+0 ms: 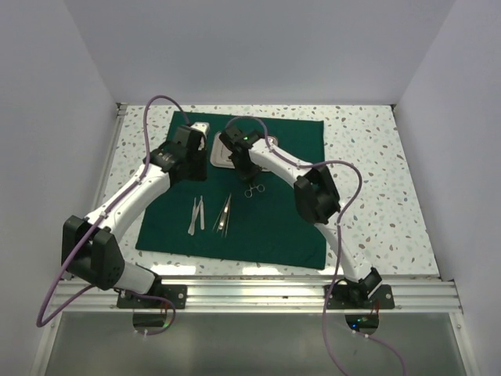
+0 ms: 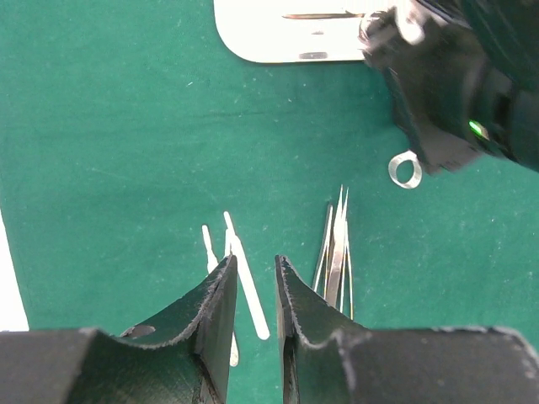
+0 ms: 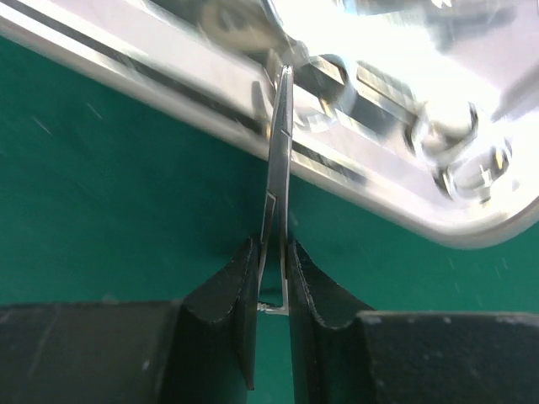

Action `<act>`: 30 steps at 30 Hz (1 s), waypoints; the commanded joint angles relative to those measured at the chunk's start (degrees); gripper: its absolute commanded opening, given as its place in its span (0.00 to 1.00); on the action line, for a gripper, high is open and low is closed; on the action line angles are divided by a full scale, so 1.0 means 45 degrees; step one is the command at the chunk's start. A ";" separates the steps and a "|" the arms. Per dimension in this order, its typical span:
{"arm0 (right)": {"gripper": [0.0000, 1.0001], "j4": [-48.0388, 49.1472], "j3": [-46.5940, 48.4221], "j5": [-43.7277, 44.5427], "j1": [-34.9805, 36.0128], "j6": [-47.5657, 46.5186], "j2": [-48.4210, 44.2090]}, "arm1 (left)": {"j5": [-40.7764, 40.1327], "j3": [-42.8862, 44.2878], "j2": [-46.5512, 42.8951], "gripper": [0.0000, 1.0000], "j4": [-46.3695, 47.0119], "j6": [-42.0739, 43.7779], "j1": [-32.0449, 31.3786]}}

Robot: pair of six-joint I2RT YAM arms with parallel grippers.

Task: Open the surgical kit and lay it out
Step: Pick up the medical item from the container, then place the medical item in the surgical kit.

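The surgical kit's dark green cloth (image 1: pixel 274 227) lies spread flat on the table. A shiny steel tray (image 1: pixel 215 153) sits at its far middle. My right gripper (image 3: pixel 273 248) is shut on a thin ring-handled clamp (image 3: pixel 280 151) whose tip reaches over the tray's rim (image 3: pixel 168 76). Both of the clamp's rings (image 2: pixel 405 169) show under that gripper (image 1: pixel 244 171). My left gripper (image 2: pixel 254 263) hangs above the cloth left of the tray, its jaws a narrow gap apart with nothing between them. A set of tweezers (image 1: pixel 195 215) (image 1: pixel 224 214) and some flat scalpel handles lie on the near cloth.
More ring-handled instruments (image 3: pixel 455 147) lie inside the tray. The speckled tabletop (image 1: pixel 376 180) is bounded by white walls on three sides and an aluminium rail (image 1: pixel 258 290) at the near edge. Purple cables loop over both arms.
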 commanded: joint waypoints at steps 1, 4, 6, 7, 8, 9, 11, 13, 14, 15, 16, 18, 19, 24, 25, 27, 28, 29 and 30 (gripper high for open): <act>0.00 -0.0273 -0.1261 0.0768 -0.0061 -0.0239 -0.2371 | 0.0161 0.0410 0.0085 0.27 0.0583 0.0240 0.0116; 0.00 0.0061 -0.2745 0.0906 -0.0061 0.0034 -0.3370 | 0.0219 0.0508 0.0241 0.27 0.0623 0.0220 0.0116; 0.00 0.0217 -0.3951 0.0945 -0.0100 0.0288 -0.4347 | 0.0336 0.0547 0.0338 0.25 0.0701 0.0182 0.0116; 0.00 0.0295 -0.4404 0.0945 -0.0061 0.0618 -0.4756 | 0.0375 0.0567 0.0416 0.25 0.0720 0.0143 0.0116; 0.00 0.0354 -0.4912 0.0965 -0.0080 0.0853 -0.5476 | 0.0492 0.0586 0.0456 0.24 0.0817 0.0104 0.0116; 0.00 0.0528 -0.6038 0.0984 -0.0080 0.1088 -0.5927 | 0.0531 0.0586 0.0514 0.24 0.0857 0.0084 0.0116; 0.00 0.0763 -0.7873 0.0810 -0.0119 0.2102 -0.7135 | 0.0687 0.0567 0.0709 0.24 0.1052 0.0025 0.0097; 0.00 0.1212 -0.9090 0.0343 -0.0158 0.3560 -0.7823 | 0.0727 0.0605 0.1001 0.24 0.1208 -0.0033 0.0116; 0.00 0.1465 -1.0315 -0.0414 -0.0178 0.4112 -0.8194 | 0.0727 0.0645 0.1100 0.23 0.1247 -0.0072 0.0116; 0.00 0.2222 -1.0946 -0.1060 -0.0139 0.4639 -0.8778 | 0.0708 0.0761 0.1352 0.23 0.1286 -0.0092 0.0116; 0.00 0.2713 -1.1532 -0.1569 -0.0158 0.5689 -0.9093 | 0.0688 0.0839 0.1451 0.22 0.1364 -0.0169 0.0116; 0.00 0.4290 -1.3096 -0.2841 -0.0139 0.7194 -0.9853 | 0.0590 0.1151 0.1763 0.20 0.1384 -0.0287 0.0097; 0.00 0.4686 -1.3390 -0.2844 -0.0139 0.7493 -1.0032 | 0.0571 0.1269 0.1861 0.20 0.1462 -0.0365 0.0116; 0.00 0.5412 -1.3199 -0.2785 -0.0158 0.8705 -1.0113 | 0.0785 0.2049 0.2525 0.18 0.1482 -0.0463 0.0116; 0.00 0.5490 -1.3082 -0.2766 -0.0139 0.8785 -0.9976 | 0.0805 0.2109 0.2584 0.17 0.1443 -0.0463 0.0116; 0.00 0.5569 -1.2633 -0.2766 -0.0139 0.8921 -0.9703 | 0.0844 0.2265 0.2702 0.17 0.1385 -0.0444 0.0116; 0.00 0.5511 -1.2458 -0.2766 -0.0120 0.8903 -0.9373 | 0.0864 0.2285 0.2722 0.16 0.1365 -0.0444 0.0116; 0.00 0.5395 -1.2127 -0.2765 -0.0139 0.8883 -0.9254 | 0.0864 0.2286 0.2722 0.16 0.1326 -0.0424 0.0116; 0.00 0.5277 -1.2008 -0.2746 -0.0120 0.8786 -0.9117 | 0.0844 0.2286 0.2683 0.16 0.1306 -0.0424 0.0116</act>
